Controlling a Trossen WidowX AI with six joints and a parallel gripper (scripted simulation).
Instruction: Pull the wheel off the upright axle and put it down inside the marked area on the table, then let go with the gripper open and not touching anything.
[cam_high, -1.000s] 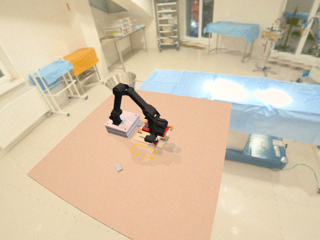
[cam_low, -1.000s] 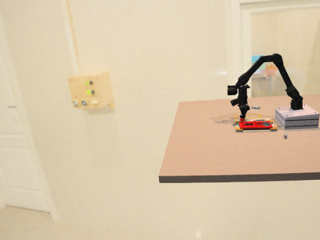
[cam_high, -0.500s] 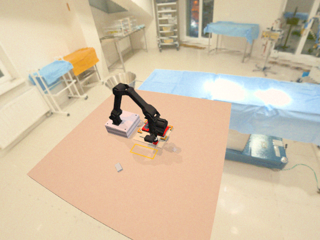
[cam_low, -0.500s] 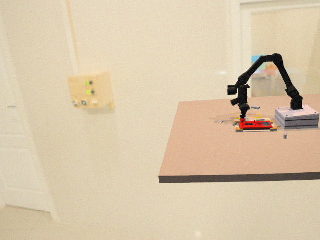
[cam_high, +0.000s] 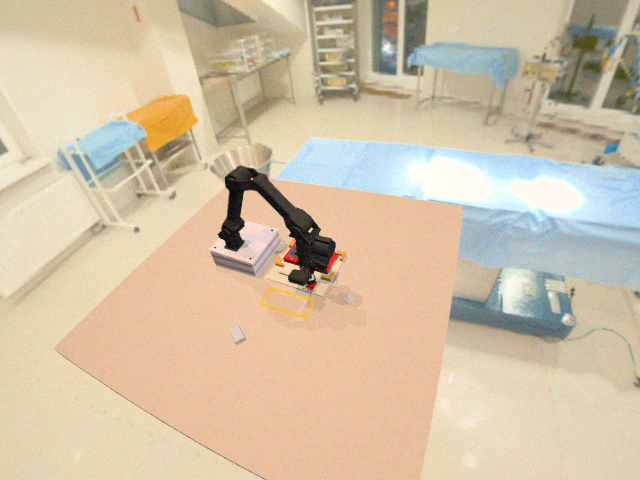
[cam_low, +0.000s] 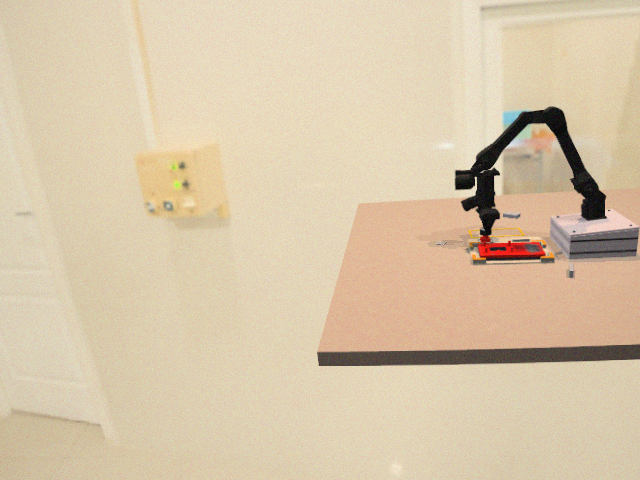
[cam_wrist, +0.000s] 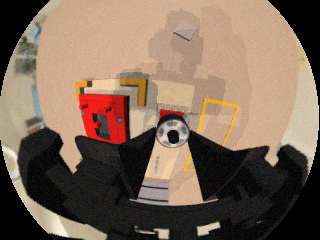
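the gripper (cam_wrist: 172, 139) points straight down over the near end of the fixture board (cam_high: 281, 281), its fingers pinching the wheel (cam_wrist: 172, 134) from both sides. the wheel sits on the upright axle, its flat face up toward the wrist camera and its axis vertical; the axle's dark tip shows through its centre. the red block (cam_wrist: 103, 116) lies beside it, and the yellow-outlined marked area (cam_high: 287, 302) lies on the table (cam_high: 206, 392) just beyond the board.
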